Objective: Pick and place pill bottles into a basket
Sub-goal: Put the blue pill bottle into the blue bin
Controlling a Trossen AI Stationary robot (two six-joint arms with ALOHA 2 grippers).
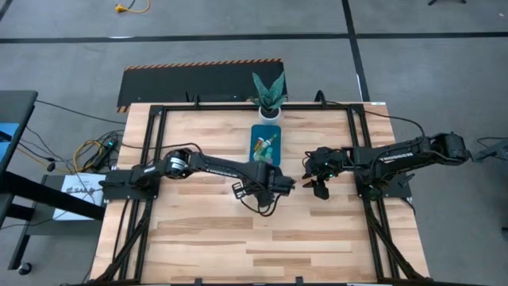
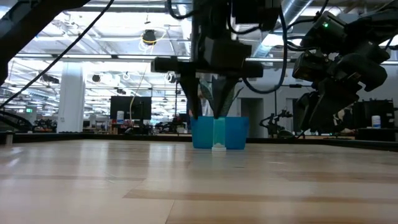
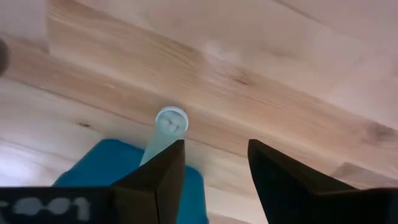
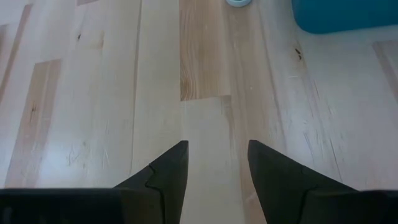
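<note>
Left end effector [image 3: 214,171], fingers spread and empty, hangs beside the teal rectangular plastic basket [image 3: 102,165], above a pale translucent pill bottle [image 3: 166,127] standing on the wooden bench [image 3: 280,74], likely lined up to grasp it; right end effector [image 4: 217,165], also spread, waits nearby.

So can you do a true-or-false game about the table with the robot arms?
1. A teal-blue rectangular plastic basket sits on the light wooden table. True.
2. The right pincer grips a bottle. False: it is open and empty over bare wood.
3. A small pale see-through pill bottle with a white cap stands on the table beside the basket. True.
4. The green leafy plant grows inside the basket. False: it stands in its own white pot past the basket's far end.
5. The left pincer is shut tight. False: it is open, with nothing between its fingers.
</note>
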